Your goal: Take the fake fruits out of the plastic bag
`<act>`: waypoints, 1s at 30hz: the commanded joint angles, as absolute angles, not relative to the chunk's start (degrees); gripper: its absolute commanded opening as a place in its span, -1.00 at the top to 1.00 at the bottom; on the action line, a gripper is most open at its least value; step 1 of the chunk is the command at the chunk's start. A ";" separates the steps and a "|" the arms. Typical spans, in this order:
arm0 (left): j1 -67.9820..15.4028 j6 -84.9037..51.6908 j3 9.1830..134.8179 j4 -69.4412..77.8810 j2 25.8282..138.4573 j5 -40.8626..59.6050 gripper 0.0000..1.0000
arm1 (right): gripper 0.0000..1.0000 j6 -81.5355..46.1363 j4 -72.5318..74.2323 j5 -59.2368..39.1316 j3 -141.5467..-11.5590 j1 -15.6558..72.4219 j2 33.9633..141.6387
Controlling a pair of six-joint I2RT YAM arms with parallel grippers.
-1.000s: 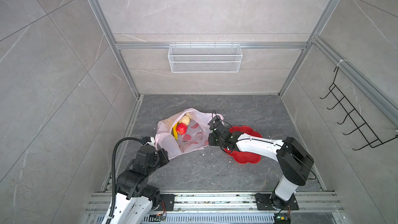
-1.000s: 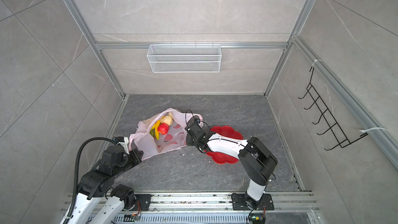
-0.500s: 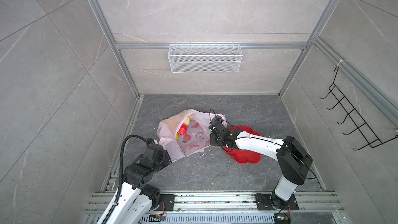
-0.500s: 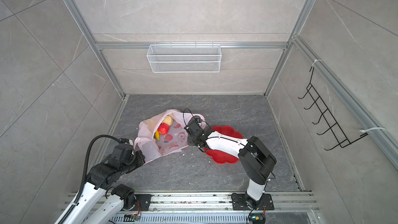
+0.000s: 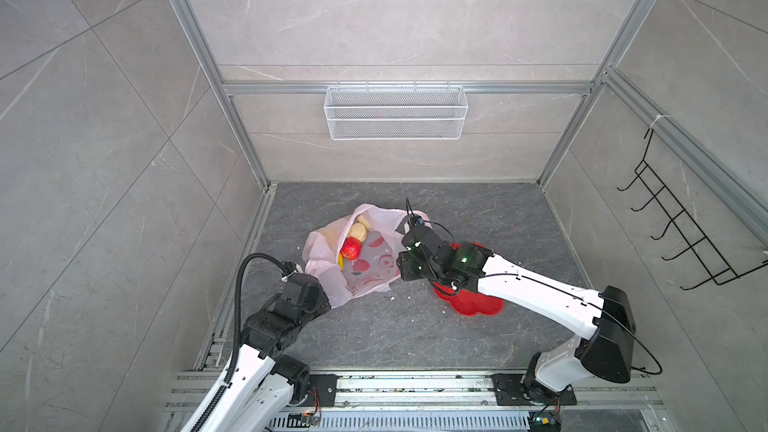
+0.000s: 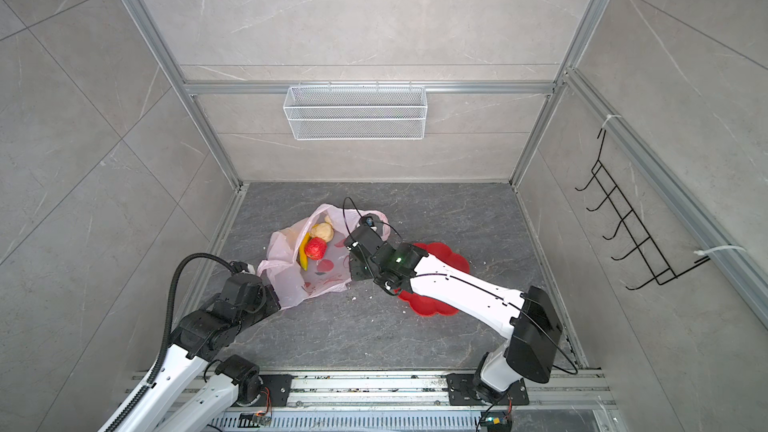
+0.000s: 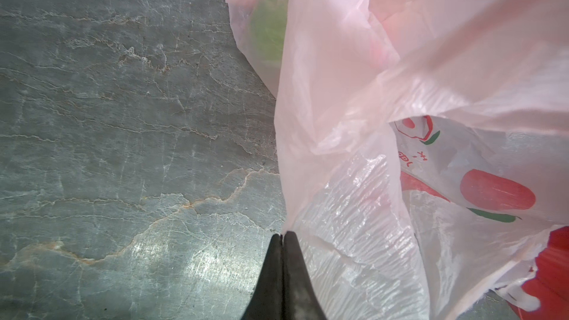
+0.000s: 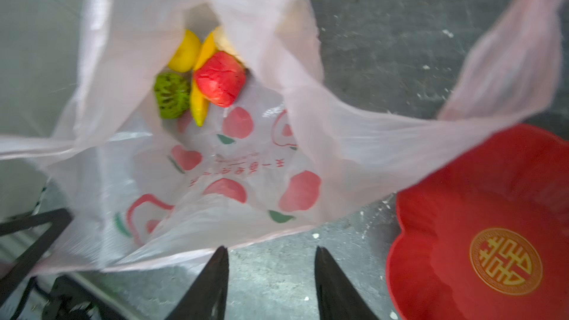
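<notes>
Right wrist view: right gripper (image 8: 271,249) sits jaws apart and empty just outside the plastic bag (image 8: 338,136) rim, fake fruits (image 8: 220,78) bunched deep inside, left gripper (image 7: 282,235) pinched tight on the bag's edge, likely to hold the mouth open for a reach-in.

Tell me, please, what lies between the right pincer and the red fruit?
In the right wrist view: a strip of bare floor, then the printed plastic bag.
</notes>
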State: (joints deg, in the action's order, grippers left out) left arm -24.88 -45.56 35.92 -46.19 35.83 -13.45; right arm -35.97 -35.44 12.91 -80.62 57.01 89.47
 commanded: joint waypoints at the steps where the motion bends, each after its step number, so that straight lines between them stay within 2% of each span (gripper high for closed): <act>1: -25.14 -44.30 36.37 -45.09 35.37 -15.15 0.98 | 0.05 -32.37 -38.48 13.36 -87.76 59.69 92.44; 13: -25.14 -45.44 36.17 -48.22 31.90 -19.45 0.99 | 0.11 -34.89 -30.76 10.16 -103.63 59.20 117.15; 19: -25.14 -46.01 35.56 -48.32 31.86 -19.95 1.00 | -0.01 -40.28 -24.07 8.48 -103.47 56.47 123.79; 26: -25.14 -46.82 34.43 -48.08 31.14 -19.57 1.00 | -0.32 -44.42 -19.13 5.71 -107.08 54.56 128.91; 30: -25.14 -47.32 33.22 -47.48 30.44 -18.70 1.00 | -0.42 -47.74 -18.27 5.30 -110.35 53.87 132.14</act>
